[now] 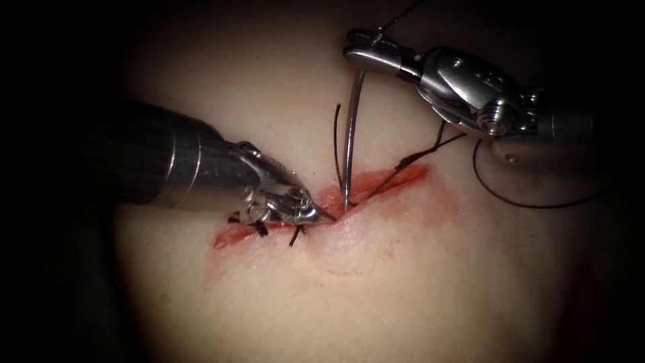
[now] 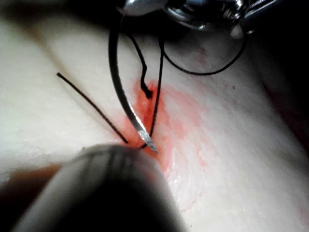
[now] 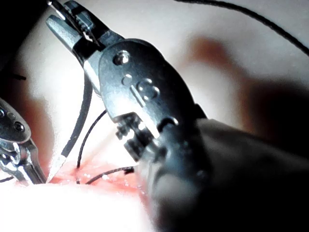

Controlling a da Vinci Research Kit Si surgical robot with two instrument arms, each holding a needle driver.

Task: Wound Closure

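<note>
A: Right arm's shiny steel tool (image 1: 359,54) clamped on the thin curved steel needle (image 1: 349,134), right at the thread end of its curve. Point hanging down, touching the red slit-like cut (image 1: 376,181) near its middle. Can't tell if actually in yet.

B: Yep. Left arm's steel tool (image 1: 316,214) down on the pale soft pork tissue (image 1: 403,282) at the cut's left part, just beside the needle point. Tips look closed, gripping something or nothing, can't tell.

A: Thin black thread (image 1: 537,202) looping off to the right, loose. Short black stitch ends (image 1: 295,235) already sitting left of the needle.

B: Guessing stiff, slick needle, easy to twist. Better grabbed further along the body. Tissue floppy, wet with red fluid (image 1: 403,176).
</note>
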